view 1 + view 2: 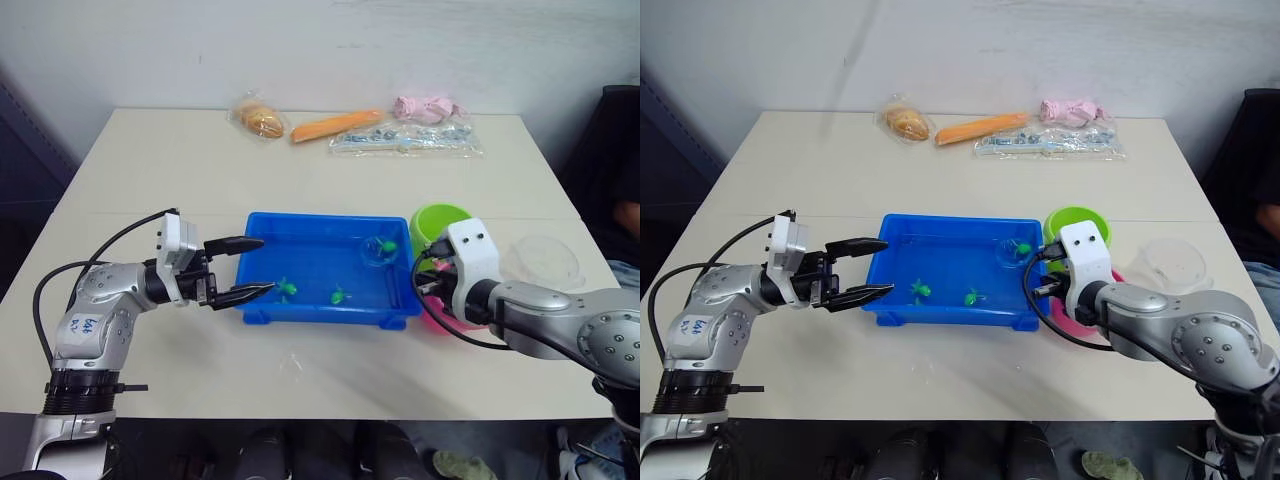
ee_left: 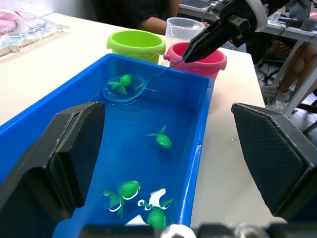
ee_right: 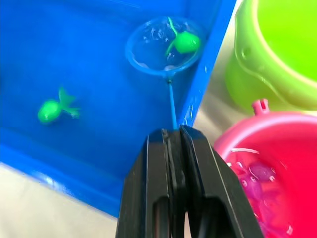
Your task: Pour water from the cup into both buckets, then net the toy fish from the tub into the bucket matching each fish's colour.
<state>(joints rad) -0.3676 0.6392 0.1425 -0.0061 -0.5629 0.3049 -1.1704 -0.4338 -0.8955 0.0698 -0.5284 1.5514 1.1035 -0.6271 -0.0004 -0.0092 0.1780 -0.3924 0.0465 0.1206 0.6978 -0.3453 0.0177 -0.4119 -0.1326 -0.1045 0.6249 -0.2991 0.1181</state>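
Note:
The blue tub [image 1: 300, 219] sits mid-table holding water. My left gripper [image 1: 266, 265] is open at the tub's left end, one finger above the rim and one by the wall. My right gripper [image 3: 172, 136] is shut on the net's thin handle at the tub's right end. The net hoop [image 3: 163, 47] lies in the far right corner of the tub with a green fish [image 3: 185, 42] in it. Three more green fish [image 2: 162, 140] float loose in the tub. The lime green bucket [image 1: 440, 225] and the pink bucket [image 3: 267, 163], with pink fish in water, stand right of the tub. The clear cup [image 1: 543, 262] stands further right.
Along the table's far edge lie a bagged bread roll [image 1: 260, 120], an orange carrot-shaped item [image 1: 337, 125], a pink toy [image 1: 425, 108] and a clear plastic packet [image 1: 405, 140]. A person sits at the right edge [image 1: 625, 200]. Bare table lies in front of the tub.

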